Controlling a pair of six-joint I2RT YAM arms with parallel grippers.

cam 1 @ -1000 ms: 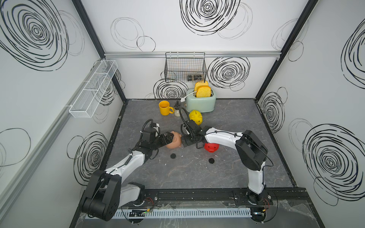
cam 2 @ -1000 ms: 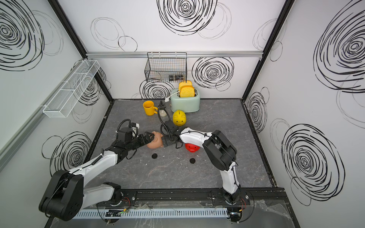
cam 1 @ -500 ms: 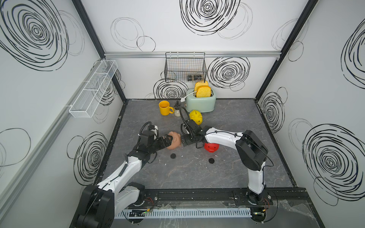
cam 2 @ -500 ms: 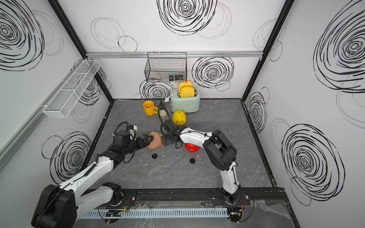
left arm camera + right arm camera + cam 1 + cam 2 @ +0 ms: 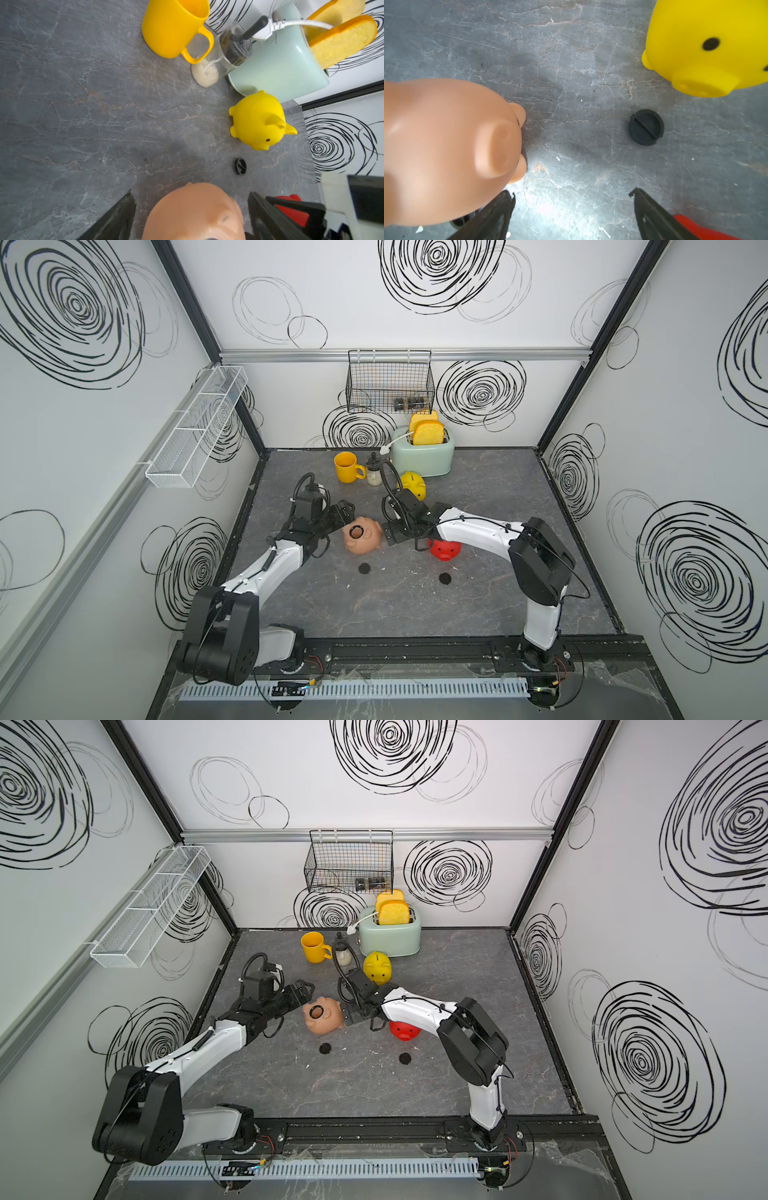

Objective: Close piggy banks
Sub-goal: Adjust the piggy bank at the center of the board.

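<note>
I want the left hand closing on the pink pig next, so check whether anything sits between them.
Nothing visible does. In the left wrist view the pink pig sits between the open fingers of the left hand, with only bare table beside it. The right hand is on its far side.

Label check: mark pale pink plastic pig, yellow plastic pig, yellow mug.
pale pink plastic pig point(image 5: 367, 544), in a top view, belly.
yellow plastic pig point(image 5: 704, 83), right wrist view, snout.
yellow mug point(image 5: 172, 29), left wrist view, wall.
</note>
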